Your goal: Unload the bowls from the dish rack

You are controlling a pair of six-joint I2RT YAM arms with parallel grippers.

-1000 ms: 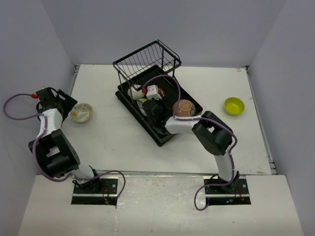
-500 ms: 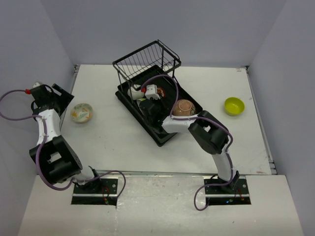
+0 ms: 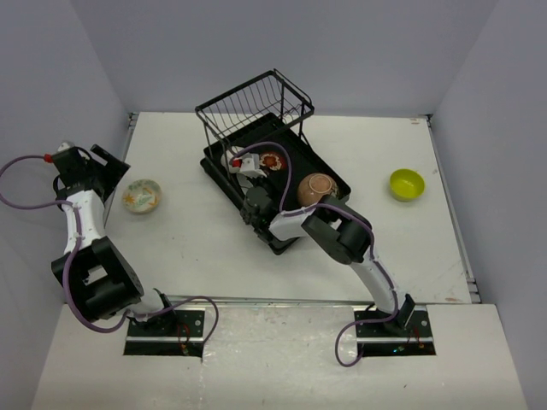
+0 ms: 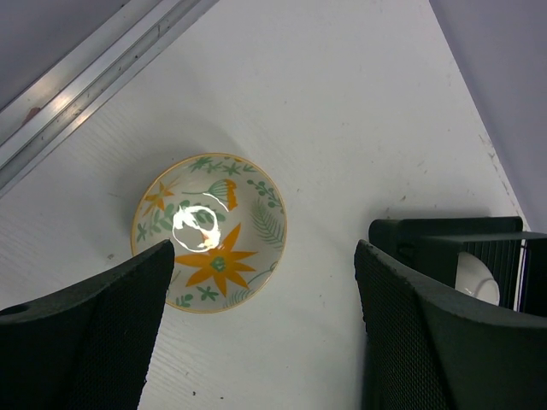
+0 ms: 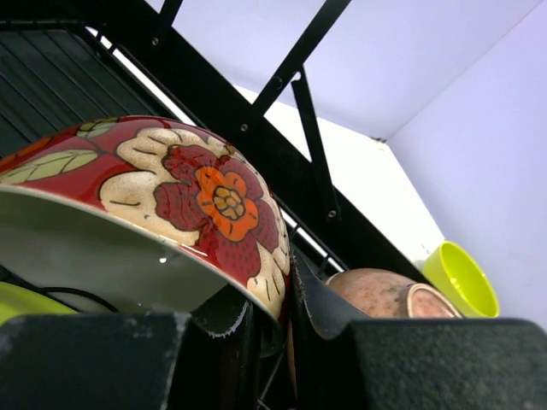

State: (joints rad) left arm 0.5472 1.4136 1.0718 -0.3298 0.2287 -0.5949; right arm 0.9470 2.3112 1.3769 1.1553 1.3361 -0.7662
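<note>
Risk: the thin rim pinch on the glossy red flower-patterned ceramic bowl may slip, knocking it against the tan-brown bowl just beside it in the black tray-and-wire dish rack. Right gripper: jaws clamped on that rim, arm folded low over the tray. Left gripper: jaws wide, empty, above the white orange-flowered bowl on the white table
</note>
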